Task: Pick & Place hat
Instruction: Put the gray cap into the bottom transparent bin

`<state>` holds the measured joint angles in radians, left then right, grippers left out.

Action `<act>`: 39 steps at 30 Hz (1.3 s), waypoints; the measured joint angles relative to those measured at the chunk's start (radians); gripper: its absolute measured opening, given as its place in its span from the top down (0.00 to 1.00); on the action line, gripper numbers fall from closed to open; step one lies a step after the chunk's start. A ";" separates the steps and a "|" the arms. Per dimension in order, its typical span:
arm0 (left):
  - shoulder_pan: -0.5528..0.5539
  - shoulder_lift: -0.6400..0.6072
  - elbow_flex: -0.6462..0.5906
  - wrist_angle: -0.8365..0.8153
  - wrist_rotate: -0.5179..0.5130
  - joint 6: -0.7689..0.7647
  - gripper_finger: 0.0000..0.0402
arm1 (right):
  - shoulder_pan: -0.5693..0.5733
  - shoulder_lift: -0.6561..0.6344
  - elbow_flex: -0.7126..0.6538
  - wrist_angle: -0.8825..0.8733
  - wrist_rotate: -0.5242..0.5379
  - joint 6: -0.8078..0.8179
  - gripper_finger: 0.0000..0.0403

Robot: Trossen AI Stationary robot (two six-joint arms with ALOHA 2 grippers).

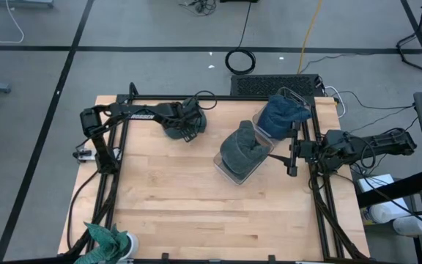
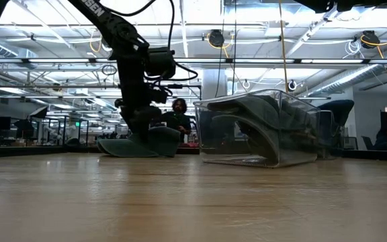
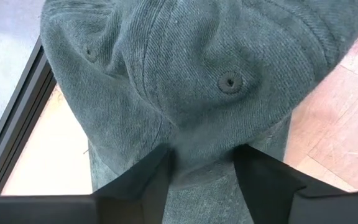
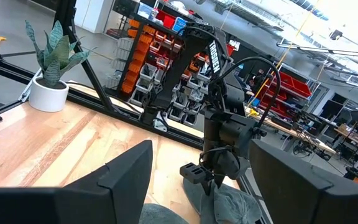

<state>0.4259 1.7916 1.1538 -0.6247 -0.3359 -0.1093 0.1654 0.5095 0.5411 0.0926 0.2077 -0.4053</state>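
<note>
A dark green hat (image 1: 176,130) lies flat on the table's far left part, also seen low (image 2: 140,145). My left gripper (image 1: 187,126) comes down onto it and is closing on its cloth (image 3: 204,168). My right gripper (image 1: 293,152) hangs raised at the table's right side, open, nothing between its fingers (image 4: 201,186). A grey-green hat (image 1: 242,147) sits in a clear bin (image 1: 233,172) at the middle right. A blue hat (image 1: 283,114) sits in a second bin behind it. My left gripper has a raised ridge of the hat's crown cloth (image 3: 201,146) between its two parted fingers (image 3: 154,180), below an eyelet. The fingers come steeply from above, slanting down. The hat rests on the table, its brim flat on the wood (image 2: 116,149).
A potted plant (image 1: 107,242) stands at the near left corner. The clear bin (image 2: 261,131) with its hat stands right of the green hat. A person (image 2: 178,115) shows far behind the table. Bare wood (image 1: 211,213) fills the near half.
</note>
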 joint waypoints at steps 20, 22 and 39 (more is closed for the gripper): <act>0.000 0.000 0.000 0.001 -0.001 -0.004 0.80 | 0.000 0.000 0.000 0.000 0.000 0.000 0.37; 0.000 0.000 0.000 0.001 -0.001 -0.016 0.83 | 0.000 0.000 0.000 0.000 0.000 0.000 0.37; 0.000 0.000 -0.001 0.001 0.004 -0.031 0.98 | 0.000 0.000 0.000 -0.001 0.000 0.000 0.37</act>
<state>0.4261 1.7916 1.1530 -0.6239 -0.3317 -0.1399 0.1657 0.5095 0.5411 0.0921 0.2081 -0.4053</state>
